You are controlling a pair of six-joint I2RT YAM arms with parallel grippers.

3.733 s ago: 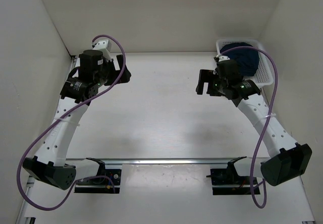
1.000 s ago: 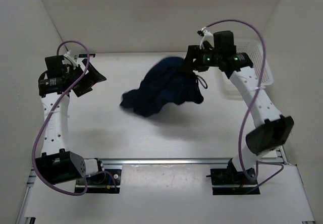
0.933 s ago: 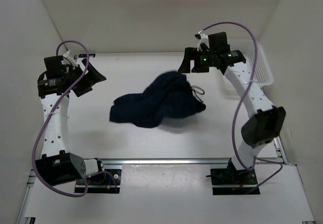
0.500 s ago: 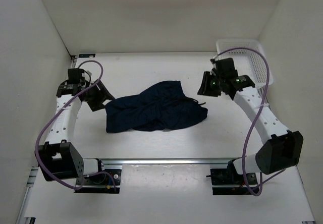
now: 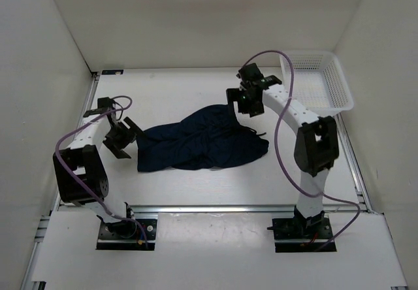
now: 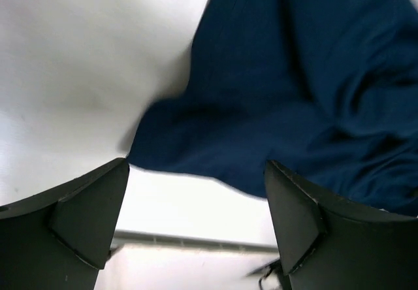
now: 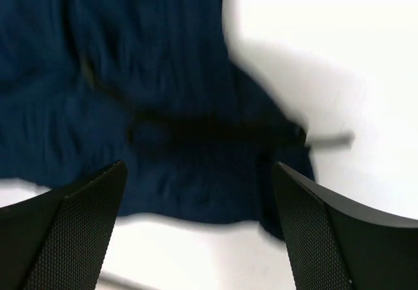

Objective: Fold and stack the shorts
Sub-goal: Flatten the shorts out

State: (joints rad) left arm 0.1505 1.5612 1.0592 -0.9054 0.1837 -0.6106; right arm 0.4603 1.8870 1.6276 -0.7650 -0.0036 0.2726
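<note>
The shorts (image 5: pixel 202 140) lie in a rumpled heap mid-tabletop (image 5: pixel 196 87), unfolded, well apart from the basket (image 5: pixel 339 74). The left end effector (image 5: pixel 122 138) sits just beside the heap's left edge, and the right end effector (image 5: pixel 243 100) hovers at its far right corner. Both wrist views show the fingers spread with nothing between them.

The step in hand looks like flattening before any fold. Next, each arm likely needs to pinch an outer edge and draw the cloth taut and flat.
</note>
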